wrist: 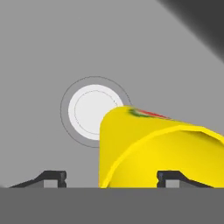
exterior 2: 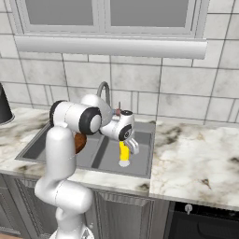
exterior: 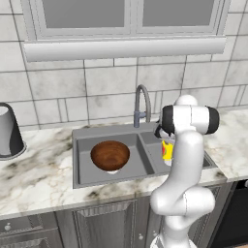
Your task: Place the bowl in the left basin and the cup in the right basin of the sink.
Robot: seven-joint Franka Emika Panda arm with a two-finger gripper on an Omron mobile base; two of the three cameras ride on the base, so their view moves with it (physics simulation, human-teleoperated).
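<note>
Gripper (wrist: 111, 178) over the right basin (exterior 2: 140, 154) of the sink (exterior: 82, 160), hand pointing down into it. Hand cam: two dark fingertips (wrist: 52, 178) set wide apart, one each side of frame bottom. The cup (wrist: 148, 148), bright yellow, has only its left wall btwn them, the right-hand tip over its open mouth; clear gap to the left-hand tip. Contact w/ right-hand pad: cannot tell, cup body hides its inner face. So fingers read as spread, not closed on the cup.

Cup looks tilted in hand cam, rim toward camera, small red/green mark on its far side. Beyond the tips: pale round drain (wrist: 94, 111) on flat grey basin floor, partly covered by the cup's edge. Dark shaded wall toward upper right corner.

Right base cam: cup (exterior 2: 123, 153) hangs just under the hand, lower end at or near the drain; touching floor or not, cannot tell. Left base cam: cup (exterior: 167, 150) mostly in view, just left of forearm.

The bowl (exterior: 110, 155), reddish-brown wood, rests upright in the left basin (exterior: 87, 169), well apart from the fingers, across the divider. Arched faucet (exterior: 142, 104) behind sink. Black-and-grey tapered cylinder (exterior: 8, 131) on counter (exterior: 38, 179) far left.
</note>
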